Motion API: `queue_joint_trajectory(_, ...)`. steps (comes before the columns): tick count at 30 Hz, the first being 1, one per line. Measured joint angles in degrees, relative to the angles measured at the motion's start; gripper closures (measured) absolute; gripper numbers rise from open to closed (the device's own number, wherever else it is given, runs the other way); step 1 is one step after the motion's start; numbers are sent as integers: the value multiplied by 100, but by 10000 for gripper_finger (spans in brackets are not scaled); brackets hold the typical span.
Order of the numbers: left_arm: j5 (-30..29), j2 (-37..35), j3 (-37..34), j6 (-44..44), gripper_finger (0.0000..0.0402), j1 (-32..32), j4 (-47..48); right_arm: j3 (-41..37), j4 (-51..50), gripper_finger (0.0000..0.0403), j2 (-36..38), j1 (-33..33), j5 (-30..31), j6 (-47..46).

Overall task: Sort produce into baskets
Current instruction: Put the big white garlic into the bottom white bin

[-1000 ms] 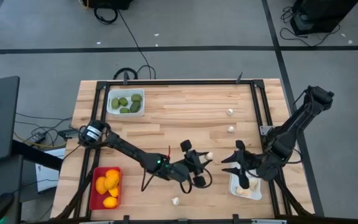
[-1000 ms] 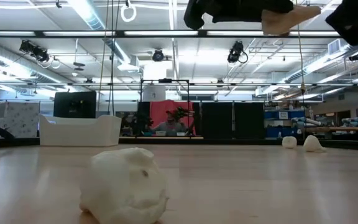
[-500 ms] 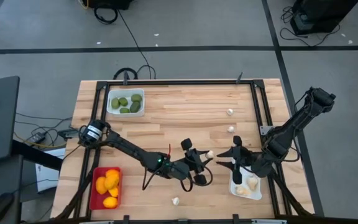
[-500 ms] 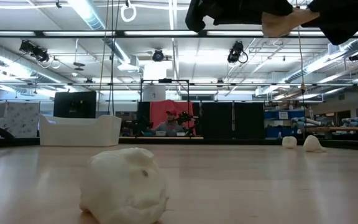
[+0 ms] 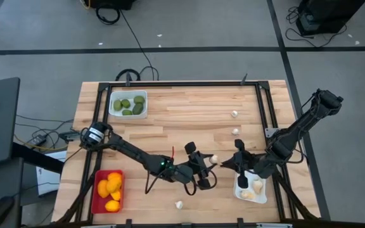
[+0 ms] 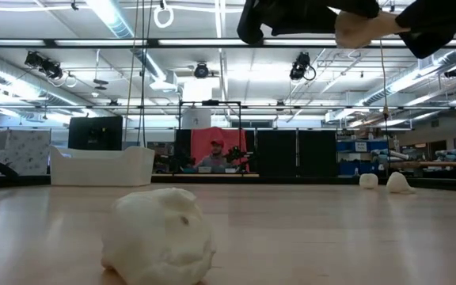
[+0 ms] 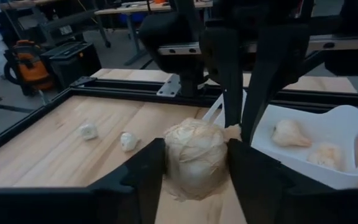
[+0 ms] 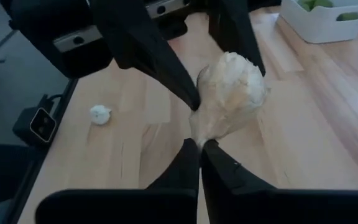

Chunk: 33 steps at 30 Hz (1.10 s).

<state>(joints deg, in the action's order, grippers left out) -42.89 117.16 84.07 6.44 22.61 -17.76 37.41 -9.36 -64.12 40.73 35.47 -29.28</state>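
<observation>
My left gripper is opening around a whitish garlic head, held above the table right of its middle; it fills the left wrist view. My right gripper meets it from the right and is shut on its tapered end. In the low view the garlic hangs high between both dark grippers. A white tray with garlic pieces lies below the right arm. A red tray holds yellow-orange fruits. A white tray holds green fruits. My left gripper is letting go of the garlic head, with its two round sides between its two fingers, coming from the table's left. The garlic is lifted clear of the table. My right gripper pinches the garlic's tapered stem end between its fingertips, coming from the table's right, opposite the left fingers.
Loose garlic pieces lie on the wood at the far right, a little nearer, and by the near edge, where one looms large in the low view. A black frame rail runs along the table's right side.
My right gripper has gone from above the white tray toward the table's left, up to the garlic in my left gripper. My left gripper and the garlic have kept nearly still.
</observation>
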Motion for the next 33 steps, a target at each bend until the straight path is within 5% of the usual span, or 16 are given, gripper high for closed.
queue_joint_trajectory(10, 48, 0, 2, -215, 141, 170, -21, 0, -850, 395, 344, -9, -1037, -543)
queue_joint_trajectory(21, 440, 2, 2, 217, 133, 703, 1212, 0, -2663, 392, 1119, 361, -4606, -1926)
queue_joint_trajectory(28, 520, 2, 2, 470, 133, 1032, 1587, 0, -3376, 383, 1126, 707, -4637, -2997)
queue_joint_trajectory(33, 1047, 2, 2, 832, 133, 1178, 1996, 0, -3459, 335, 983, 921, -4290, -3057)
